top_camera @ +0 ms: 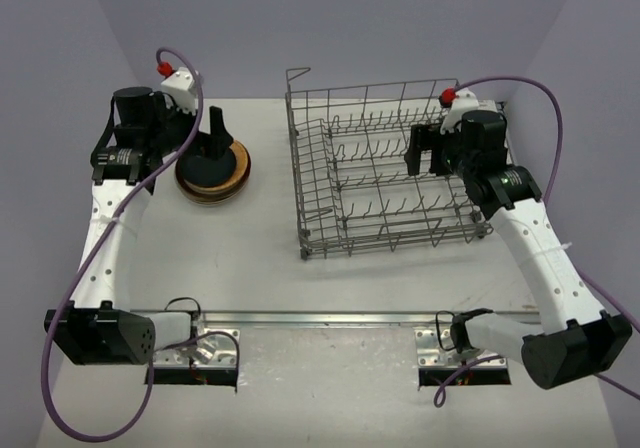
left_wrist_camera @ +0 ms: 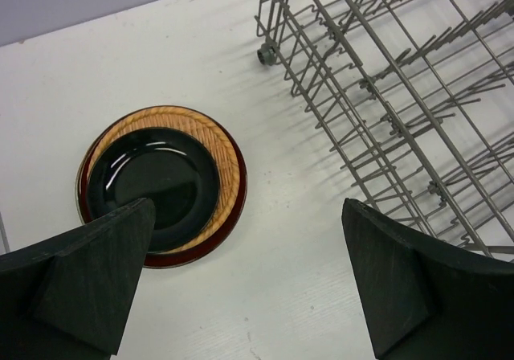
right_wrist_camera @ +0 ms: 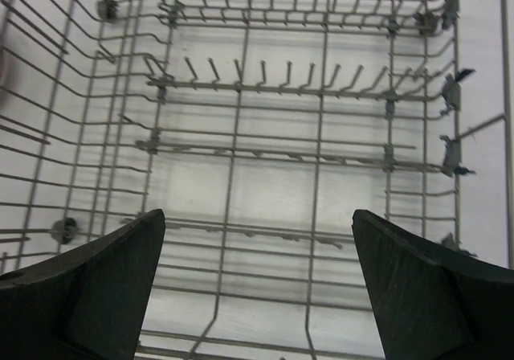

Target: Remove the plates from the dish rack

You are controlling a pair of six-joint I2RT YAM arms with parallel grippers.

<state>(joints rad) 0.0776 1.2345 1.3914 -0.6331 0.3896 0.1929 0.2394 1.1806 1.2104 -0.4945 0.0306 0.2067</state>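
Note:
The grey wire dish rack (top_camera: 385, 173) stands on the table at the right; it holds no plates in the top view or the right wrist view (right_wrist_camera: 273, 159). A stack of plates (top_camera: 212, 171) lies on the table left of the rack, a dark plate (left_wrist_camera: 152, 185) on top, an orange-tan one (left_wrist_camera: 223, 163) and a red-brown rim under it. My left gripper (top_camera: 217, 133) hangs open and empty above the stack's right side (left_wrist_camera: 249, 215). My right gripper (top_camera: 428, 150) is open and empty over the rack's right part (right_wrist_camera: 257, 223).
The rack's far-left corner wheel (left_wrist_camera: 264, 54) and side wires show in the left wrist view. Bare white table (top_camera: 230, 258) lies between the stack, the rack and the metal base rail (top_camera: 330, 318) at the front.

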